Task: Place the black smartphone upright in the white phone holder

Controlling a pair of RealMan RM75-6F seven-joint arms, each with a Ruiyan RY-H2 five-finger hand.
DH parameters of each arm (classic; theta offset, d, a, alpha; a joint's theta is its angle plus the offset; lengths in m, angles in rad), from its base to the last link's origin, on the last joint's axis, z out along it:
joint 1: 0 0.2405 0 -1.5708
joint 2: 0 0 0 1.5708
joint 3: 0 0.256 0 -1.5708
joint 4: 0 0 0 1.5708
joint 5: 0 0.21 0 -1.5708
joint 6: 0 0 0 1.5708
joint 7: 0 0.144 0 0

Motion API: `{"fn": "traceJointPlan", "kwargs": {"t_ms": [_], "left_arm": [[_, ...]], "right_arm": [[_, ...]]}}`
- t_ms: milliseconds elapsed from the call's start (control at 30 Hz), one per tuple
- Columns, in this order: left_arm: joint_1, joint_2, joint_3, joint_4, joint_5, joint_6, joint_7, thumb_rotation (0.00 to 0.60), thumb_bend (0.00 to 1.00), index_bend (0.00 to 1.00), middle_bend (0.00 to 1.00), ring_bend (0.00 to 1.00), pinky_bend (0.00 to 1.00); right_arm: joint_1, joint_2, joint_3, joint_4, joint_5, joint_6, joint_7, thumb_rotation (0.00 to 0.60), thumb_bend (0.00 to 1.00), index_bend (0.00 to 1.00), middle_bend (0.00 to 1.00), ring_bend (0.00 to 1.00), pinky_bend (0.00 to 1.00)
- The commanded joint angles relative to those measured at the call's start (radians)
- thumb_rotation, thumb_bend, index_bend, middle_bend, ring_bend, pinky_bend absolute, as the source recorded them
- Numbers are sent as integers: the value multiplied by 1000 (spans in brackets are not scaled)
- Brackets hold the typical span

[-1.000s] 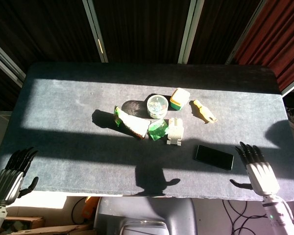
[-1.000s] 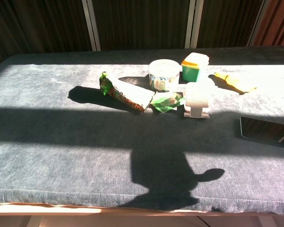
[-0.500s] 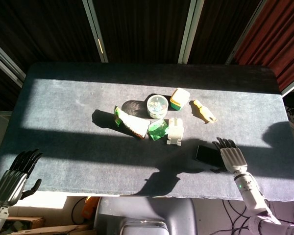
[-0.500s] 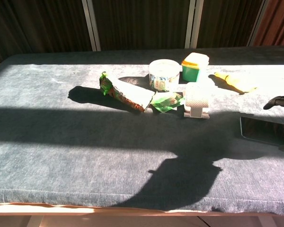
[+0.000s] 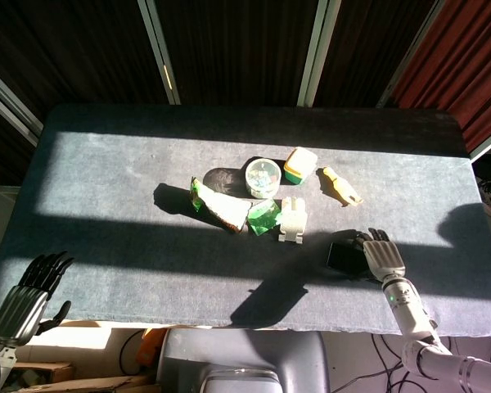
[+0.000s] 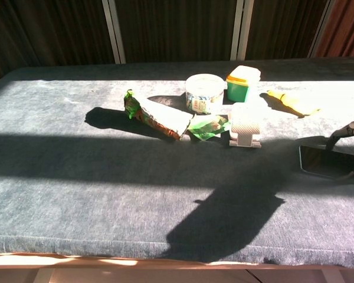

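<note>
One right hand now over black smartphone

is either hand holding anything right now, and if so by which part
Cannot be told for the right hand: it lies over the right part of the black smartphone, which is flat on the table, with no clear grip. The left hand holds nothing.

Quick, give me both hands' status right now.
Left hand: open, holding nothing, off the table's near corner.
Right hand: over the black smartphone; grip cannot be told.
</note>
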Motion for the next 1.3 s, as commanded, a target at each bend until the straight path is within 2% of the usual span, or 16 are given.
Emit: {"fn": "traceJointPlan", "kwargs": {"t_ms": [33,233,367,767,1000,1300], "left_arm": [[1,1,0,0,-1,1,-1,600,403,0,0,0,0],[6,3,1,1,3,12,-6,600,402,0,0,0,0],[8,3,3,3,6,17,-9,600,402,0,0,0,0],[11,2,10,5,20,24,-9,600,402,0,0,0,0],[10,1,11,4,21,22,-8,600,402,0,0,0,0],[13,2,12,5,22,27,-13,600,402,0,0,0,0]], "right_arm": [[4,-5,-8,6,6,2,0,600,243,474,306,76,39],[3,-14,-25,14,-3,29,7,600,242,624,374,173,72],[-7,-16,-41,13,-25,64,3,600,243,677,413,202,83],[-21,-24,-68,3,-27,141,-62,600,243,678,421,215,88],[-33,-48,-78,14,-58,210,-100,600,264,841,577,393,151],[-44,-68,-87,10,-82,269,-164,600,283,923,643,470,197]]}}
